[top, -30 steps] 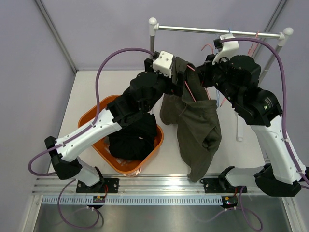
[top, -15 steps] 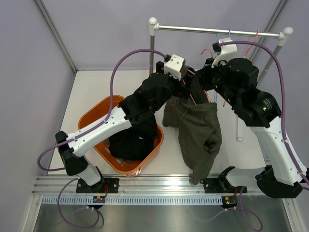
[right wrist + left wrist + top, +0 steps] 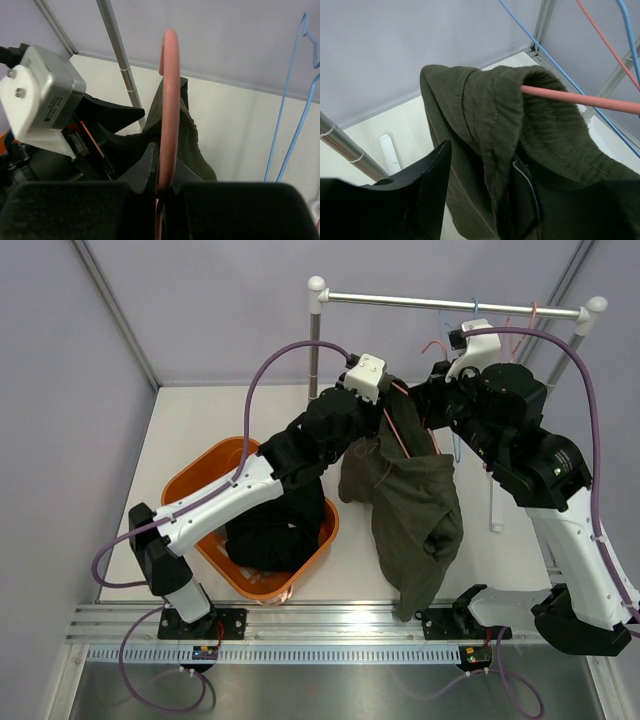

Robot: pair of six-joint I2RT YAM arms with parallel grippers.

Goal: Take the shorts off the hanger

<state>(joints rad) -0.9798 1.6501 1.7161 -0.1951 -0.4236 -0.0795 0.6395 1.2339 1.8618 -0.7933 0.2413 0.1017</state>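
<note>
Below the clothes rail (image 3: 450,305), near its left post, I see an orange basket (image 3: 190,475) of dark clothes (image 3: 270,535). A blue hanger (image 3: 278,132) dangles toward the rail's right end. Just under the rail's middle, the right gripper (image 3: 165,187) is clamped on the pink hanger (image 3: 168,90), which carries the olive shorts (image 3: 410,510). Their waistband is up by the rail, and their long axis runs away from it toward the arm bases. The left gripper (image 3: 485,200) stands parted, its jaws either side of a waistband fold beneath the rail.
</note>
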